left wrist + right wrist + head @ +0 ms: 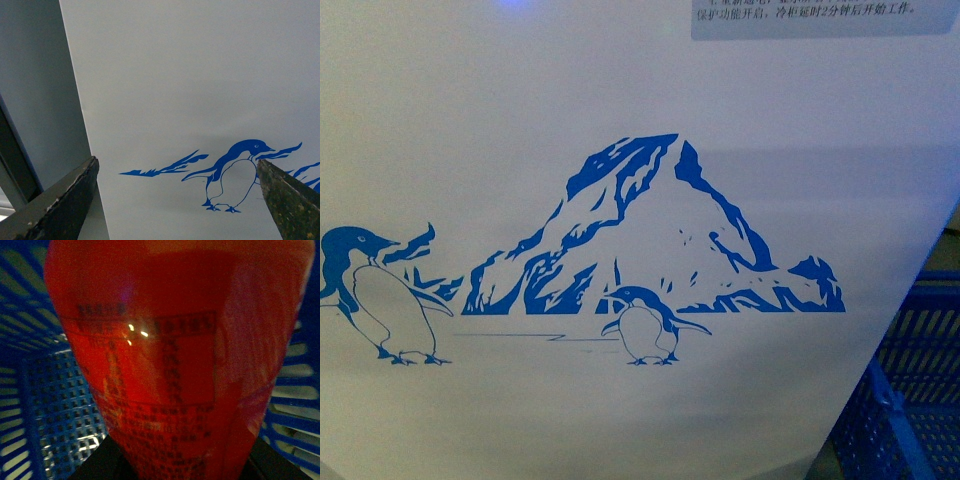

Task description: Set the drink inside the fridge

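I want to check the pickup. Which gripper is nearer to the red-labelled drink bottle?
Right. The right gripper is close against the bottle, whose red label fills its view. The left gripper, open, faces the penguin picture on the freezer, with no bottle in view.

Cool bluish cast, soft focus, glints on blurred drink [170, 390]

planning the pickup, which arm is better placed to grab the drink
Right. The drink fills its wrist view, close up inside the blue basket. The left gripper is open and empty, facing only the fridge wall.
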`<state>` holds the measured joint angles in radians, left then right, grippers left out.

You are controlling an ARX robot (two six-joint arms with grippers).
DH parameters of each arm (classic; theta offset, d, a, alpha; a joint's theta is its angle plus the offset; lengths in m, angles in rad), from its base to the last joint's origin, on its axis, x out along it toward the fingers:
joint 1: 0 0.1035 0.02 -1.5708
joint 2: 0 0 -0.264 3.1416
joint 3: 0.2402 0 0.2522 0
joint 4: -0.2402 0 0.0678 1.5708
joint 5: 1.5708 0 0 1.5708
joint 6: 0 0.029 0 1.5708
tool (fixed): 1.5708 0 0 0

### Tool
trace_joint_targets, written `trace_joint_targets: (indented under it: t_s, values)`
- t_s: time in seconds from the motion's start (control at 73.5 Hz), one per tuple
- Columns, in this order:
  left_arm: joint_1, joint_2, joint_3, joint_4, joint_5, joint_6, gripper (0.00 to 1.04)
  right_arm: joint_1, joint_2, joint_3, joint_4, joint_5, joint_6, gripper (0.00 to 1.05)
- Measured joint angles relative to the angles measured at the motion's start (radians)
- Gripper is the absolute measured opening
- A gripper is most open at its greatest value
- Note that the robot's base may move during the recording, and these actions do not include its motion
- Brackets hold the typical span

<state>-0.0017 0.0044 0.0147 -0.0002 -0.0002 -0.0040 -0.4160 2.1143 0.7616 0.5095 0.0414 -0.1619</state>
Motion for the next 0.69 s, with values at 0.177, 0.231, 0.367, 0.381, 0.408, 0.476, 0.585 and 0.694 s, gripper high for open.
trace_joint_targets:
  t_s: [0.177,0.231,0.367,0.381,0.408,0.476,0.585,0.694]
  values:
    - [0.0,0.0,0.0,0.0,0.0,0.0,0.97,-0.001,-0.363,-0.144,-0.109,-0.136,0.046,0.37]
    - [0.0,0.0,0.0,0.0,0.0,0.0,0.97,-0.001,-0.506,-0.16,-0.145,-0.178,0.064,0.37]
    - [0.0,0.0,0.0,0.0,0.0,0.0,0.97,0.0,-0.755,-0.163,-0.21,-0.241,0.12,0.37]
    - [0.0,0.0,0.0,0.0,0.0,0.0,0.97,0.001,-0.777,-0.163,-0.217,-0.245,0.124,0.37]
    - [0.0,0.0,0.0,0.0,0.0,0.0,0.97,0.002,-0.818,-0.163,-0.232,-0.25,0.131,0.37]
    - [0.0,0.0,0.0,0.0,0.0,0.0,0.97,0.007,-0.915,-0.163,-0.268,-0.25,0.148,0.37]
    - [0.0,0.0,0.0,0.0,0.0,0.0,0.97,0.014,-1.044,-0.159,-0.334,-0.251,0.175,0.37]
    - [0.0,0.0,0.0,0.0,0.0,0.0,0.97,0.029,-1.204,-0.157,-0.418,-0.247,0.205,0.37]
